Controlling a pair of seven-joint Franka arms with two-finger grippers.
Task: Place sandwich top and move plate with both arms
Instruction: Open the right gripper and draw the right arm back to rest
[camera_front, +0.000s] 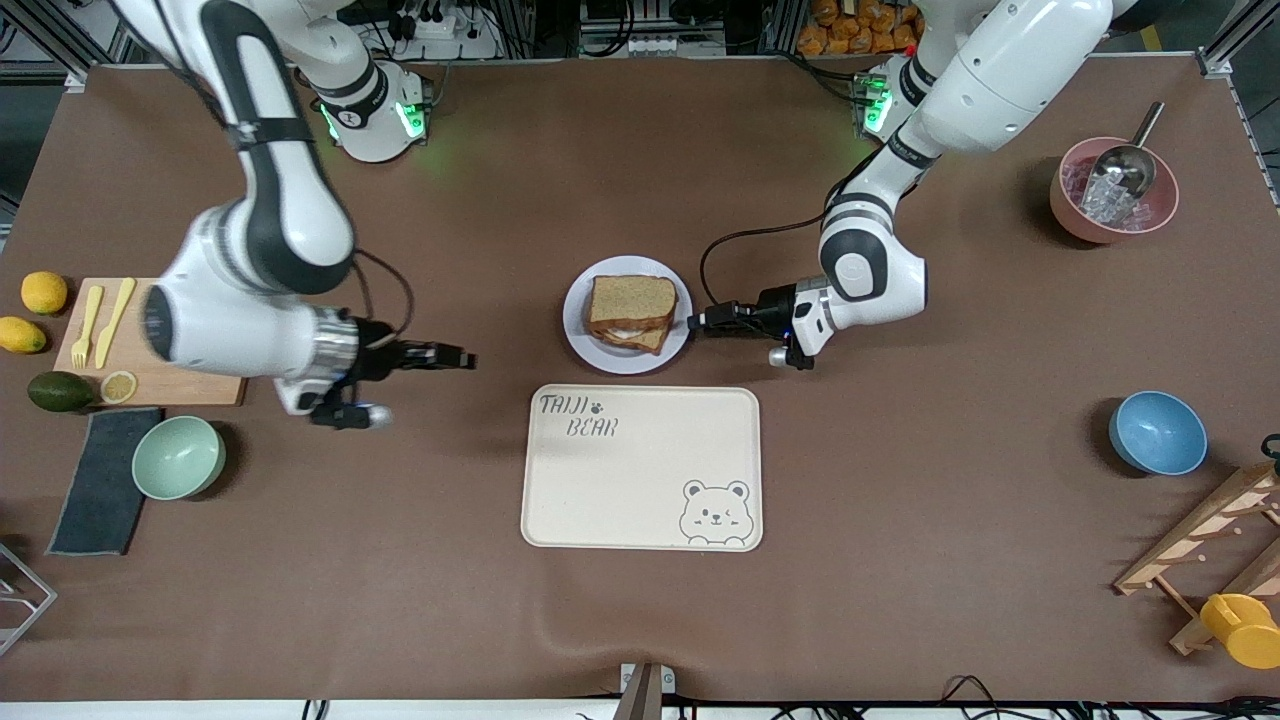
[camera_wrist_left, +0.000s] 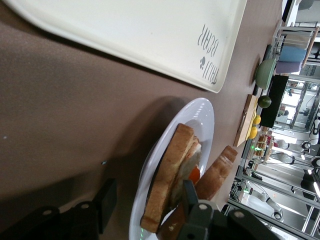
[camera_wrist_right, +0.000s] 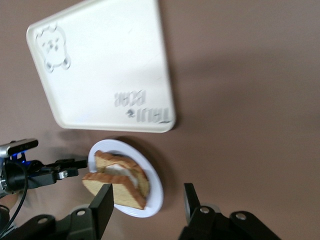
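Cream tray (camera_front: 641, 467) lies nearest the front camera on the brown bench (camera_front: 900, 560). Just past its farther edge sits the plate (camera_front: 577, 312), and on it the sandwich top (camera_front: 631, 298) caps the stacked sandwich. The left tool (camera_front: 696, 322) is at the plate's rim toward the left arm's end, fingers apart. The right tool (camera_front: 462, 357) hangs above the bench toward the right arm's end, well apart from the plate, fingers spread.
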